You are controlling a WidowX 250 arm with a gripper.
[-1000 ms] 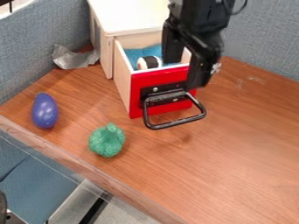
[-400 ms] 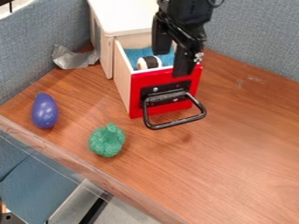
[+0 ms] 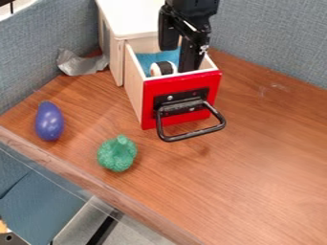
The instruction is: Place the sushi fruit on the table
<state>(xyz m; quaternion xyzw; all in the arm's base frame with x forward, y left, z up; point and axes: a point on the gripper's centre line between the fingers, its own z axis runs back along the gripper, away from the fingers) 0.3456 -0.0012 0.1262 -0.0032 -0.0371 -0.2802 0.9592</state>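
Note:
The black gripper (image 3: 177,60) hangs at the open drawer, its two fingers spread, one above the blue lining and the other near the drawer's right side. The sushi (image 3: 163,68), white with a black band, lies in the drawer just left of and below the gripper, with nothing seen gripping it. The drawer (image 3: 182,82) has a red front and a black handle and is pulled out of a pale wooden cabinet. Around it spreads the brown wooden table (image 3: 256,158).
A green broccoli (image 3: 117,153) lies in front of the drawer, and a purple eggplant (image 3: 49,121) is at the left. Crumpled silvery material (image 3: 81,62) rests beside the cabinet (image 3: 142,18). Grey-blue partition walls (image 3: 271,38) stand behind and at the left.
The gripper has moved left and toward the back, from over the drawer's front right corner to over its inside. The sushi and drawer have stayed put.

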